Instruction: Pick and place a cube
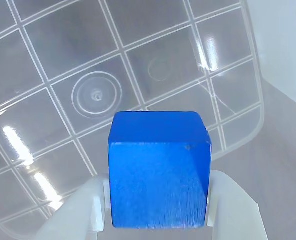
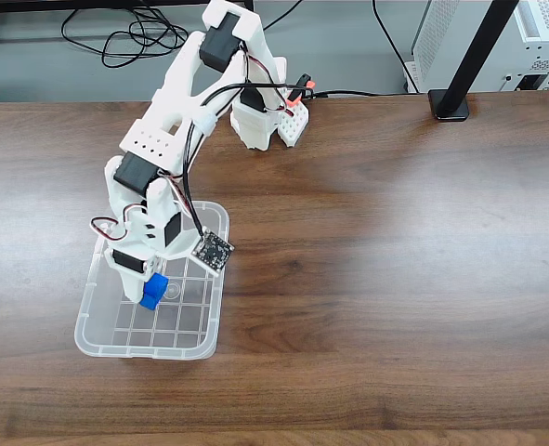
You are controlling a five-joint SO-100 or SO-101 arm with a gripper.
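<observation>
A: Logging the claw first. In the wrist view the claw (image 1: 158, 210) has its two white fingers (image 1: 228, 210) pressed against the left and right faces of the cube (image 1: 158, 175), so it is clamped on the cube. The cube is bright blue, matte, with its top face and near face both showing.

B: Agreed. From the fixed view the claw (image 2: 149, 290) points down over the clear plastic tray (image 2: 102, 346), and the cube (image 2: 153, 291) sits at its tip, inside the tray's outline, toward the left half. Whether the cube touches the tray floor I cannot tell from either view.

A: Tray detail, wrist view: the tray (image 1: 62, 45) has a raised grid of ribs on its floor, a moulded round mark (image 1: 95, 95) just beyond the cube, and a fainter circle (image 1: 159, 69) to the right of that. Its rounded corner runs down the right side of that view.

B: The tray lies on a dark wood-grain table (image 2: 395, 279), near the table's front-left part in the fixed view. The white arm (image 2: 167, 121) arches from its base (image 2: 255, 121) at the back of the table down to the tray. A small circuit board (image 2: 213, 248) hangs beside the wrist, over the tray's right rim.

A: Background note: black cables (image 2: 130, 37) lie behind the table, and a black stand foot (image 2: 450, 104) rests on its far right edge.
</observation>
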